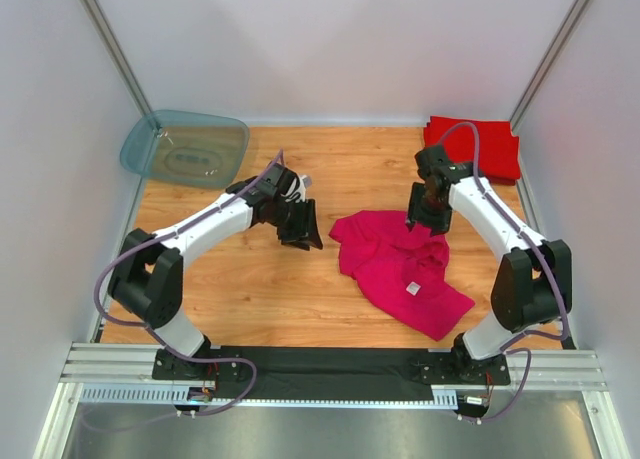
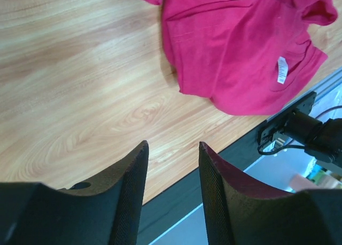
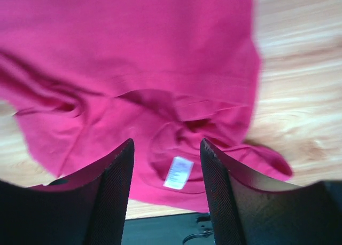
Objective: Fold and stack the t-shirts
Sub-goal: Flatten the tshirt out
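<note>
Near edge: a black strip point(image 1: 330, 364) is running along the desk point(image 1: 260, 299) between the two arm bases.

Just beyond it, right of centre: the magenta-pink t-shirt point(image 1: 395, 264) is lying unfolded and rumpled on the wood. One corner is trailing toward the near right corner. Its white neck label point(image 1: 411, 289) is facing up on the nearer part of the cloth. In the right wrist view the collar area is bunching into creases around it.

Middle of the desk, left of the shirt: the left gripper point(image 1: 300, 227) is hanging over bare wood, apart from the cloth. Its fingers are spread and carrying nothing.

Middle, right side: the right gripper point(image 1: 425, 222) is hanging over the far edge of the same shirt. It is released, fingers parted, with only cloth showing below the gap. I cannot tell whether the tips are touching the fabric.

Far right corner: the red t-shirts point(image 1: 480, 144) are sitting in a neat folded pile near the right edge, well apart from the pink one. The count is not readable.

Far left corner: a translucent blue-grey tub point(image 1: 185, 149) is resting there.
</note>
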Controlling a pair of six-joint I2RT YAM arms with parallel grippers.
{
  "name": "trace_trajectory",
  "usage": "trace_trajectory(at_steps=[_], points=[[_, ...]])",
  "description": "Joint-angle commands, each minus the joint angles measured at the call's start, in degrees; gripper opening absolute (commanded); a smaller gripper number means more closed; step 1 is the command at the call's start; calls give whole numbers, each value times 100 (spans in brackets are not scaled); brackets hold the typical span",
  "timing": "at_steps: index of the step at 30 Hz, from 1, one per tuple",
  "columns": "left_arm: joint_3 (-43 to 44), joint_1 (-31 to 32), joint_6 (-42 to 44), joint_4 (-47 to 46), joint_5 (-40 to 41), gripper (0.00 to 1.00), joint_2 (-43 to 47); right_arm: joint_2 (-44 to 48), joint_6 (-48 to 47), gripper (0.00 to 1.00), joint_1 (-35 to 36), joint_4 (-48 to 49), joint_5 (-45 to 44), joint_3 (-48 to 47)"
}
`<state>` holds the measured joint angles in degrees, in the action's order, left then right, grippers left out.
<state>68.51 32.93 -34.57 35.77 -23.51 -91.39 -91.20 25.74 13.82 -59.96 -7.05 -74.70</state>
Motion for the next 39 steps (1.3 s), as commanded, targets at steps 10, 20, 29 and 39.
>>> trace_trajectory(at_steps=[10, 20, 29, 39], points=[[100, -656, -104, -1220, -945, 51, -1177, -1163, -815, 53, 1122, 1723, 1187, -844], [1041, -700, 47, -1590, -1182, 52, -2523, -2261, -1493, 53, 1166, 2085, 1909, -1469], [1279, -700, -6, -1871, -1340, 52, -3147, -2482, -1299, 47, 1254, 2252, 1778, -1469], [1332, -656, -419, -2329, -1736, 0, -3157, -1903, -1089, 0, 1254, 1937, 1110, -1504]])
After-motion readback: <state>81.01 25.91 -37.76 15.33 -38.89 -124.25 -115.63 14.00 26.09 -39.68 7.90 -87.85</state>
